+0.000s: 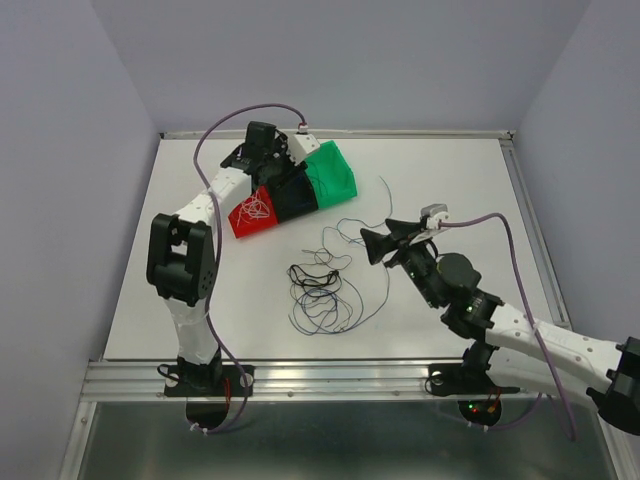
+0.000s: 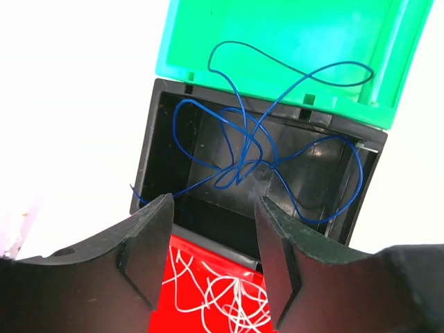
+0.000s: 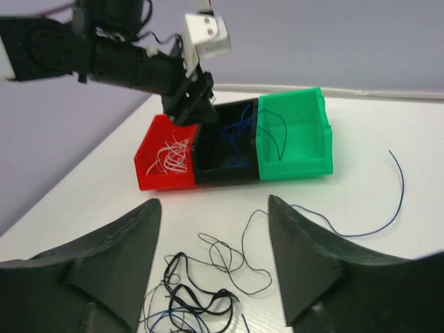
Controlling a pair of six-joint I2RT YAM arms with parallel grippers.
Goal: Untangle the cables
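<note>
A tangle of thin black, dark blue and grey cables (image 1: 318, 290) lies mid-table; it also shows in the right wrist view (image 3: 201, 291). My right gripper (image 1: 385, 243) is open and empty, hovering just right of and above the tangle (image 3: 214, 205). My left gripper (image 1: 268, 175) is open and empty (image 2: 214, 205) over the black bin (image 2: 208, 208). That bin holds a looped blue wire (image 2: 243, 163), which drapes onto the green bin (image 2: 277, 41). The red bin (image 2: 208, 267) holds white wires (image 2: 229, 295).
The red bin (image 1: 252, 212), black bin (image 1: 295, 195) and green bin (image 1: 335, 170) stand in a row at the back left. A lone blue wire (image 1: 383, 197) lies right of the green bin. A metal rail (image 1: 330, 375) runs along the near table edge.
</note>
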